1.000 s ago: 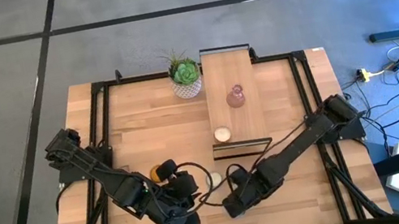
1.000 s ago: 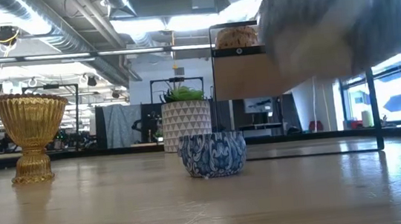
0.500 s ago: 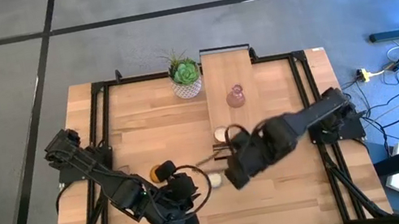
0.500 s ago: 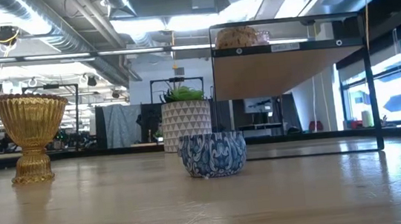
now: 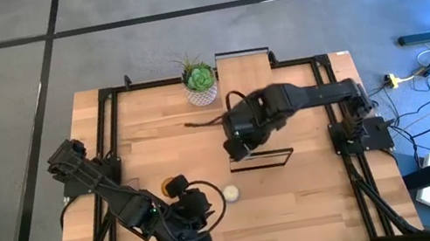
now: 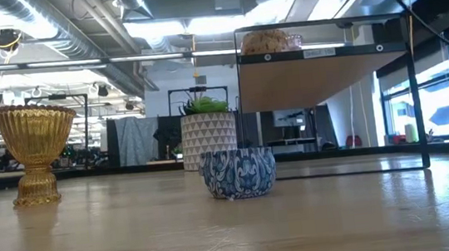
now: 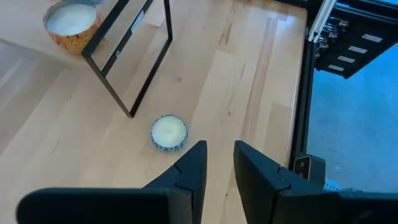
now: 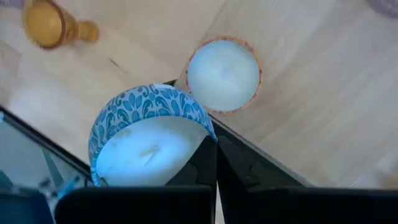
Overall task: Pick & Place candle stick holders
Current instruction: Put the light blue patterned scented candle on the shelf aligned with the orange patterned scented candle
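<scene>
The amber candle stick holder [image 5: 175, 185] stands upright on its foot on the table, left of centre; it also shows in the low view [image 6: 35, 149] and the right wrist view [image 8: 53, 25]. A pale pink holder [image 6: 293, 41] shows faintly on the wooden riser [image 5: 244, 71]; in the high view my right arm hides it. My right gripper [image 5: 235, 142] hangs over the riser's near end, shut on a blue-patterned candle bowl [image 8: 149, 137]. My left gripper [image 7: 221, 165] is open and empty near the table's near edge. My right gripper has the blue-patterned candle bowl by its rim [image 8: 206, 132], where the two fingers [image 8: 233, 168] come together. The fingers point down from above. The bowl is lifted clear, its open top up, over the riser's near edge.
An orange-rimmed candle [image 8: 224, 74] sits on the riser's near end, right under the held bowl. A second blue-patterned candle bowl [image 7: 169, 132] stands on the table in front of the riser. A green plant in a white pot [image 5: 200, 80] stands at the back.
My right gripper has risen from the table's near edge with the blue-patterned bowl and swung toward the far edge. It now hangs over the riser's near end. The bowl has been lifted clear of the table.
</scene>
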